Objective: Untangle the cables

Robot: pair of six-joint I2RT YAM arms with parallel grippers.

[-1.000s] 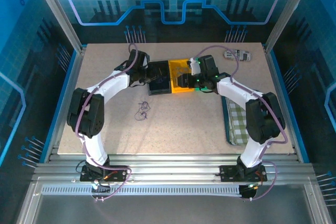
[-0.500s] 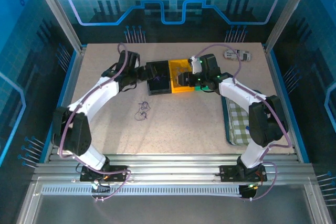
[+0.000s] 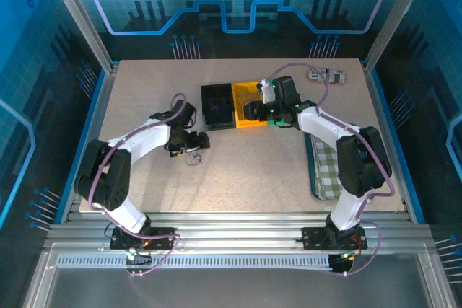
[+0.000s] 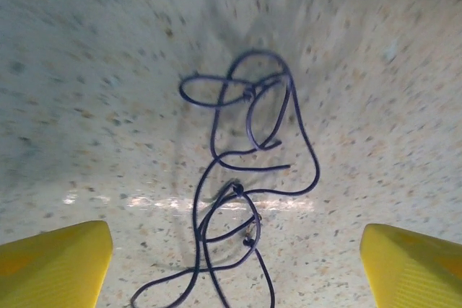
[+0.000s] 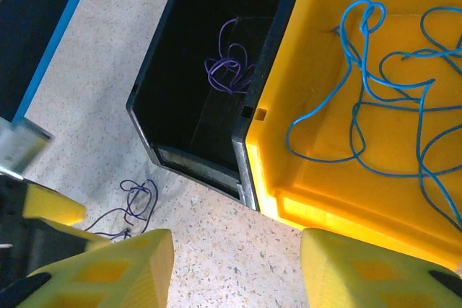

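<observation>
A loose tangle of thin dark purple cables (image 4: 245,171) lies on the speckled table, also visible as the cables (image 3: 193,156) in front of the bins. My left gripper (image 4: 234,283) hovers low over it, open, its yellow fingertips (image 4: 54,265) wide on either side and touching nothing. My right gripper (image 5: 238,272) is open and empty above the table at the near edge of the bins. A purple wire (image 5: 229,70) lies in the black bin (image 5: 162,70), and a blue wire (image 5: 361,117) in the yellow bin (image 5: 303,185).
The black bin (image 3: 205,110) and yellow bin (image 3: 242,91) stand side by side at the table's middle back. A green checked cloth (image 3: 328,167) lies at the right edge. A small grey object (image 3: 326,75) sits at the back right.
My left arm has swung away from the black bin, towards the near side, and come down over the tangle on the table. The right arm has hardly moved.
</observation>
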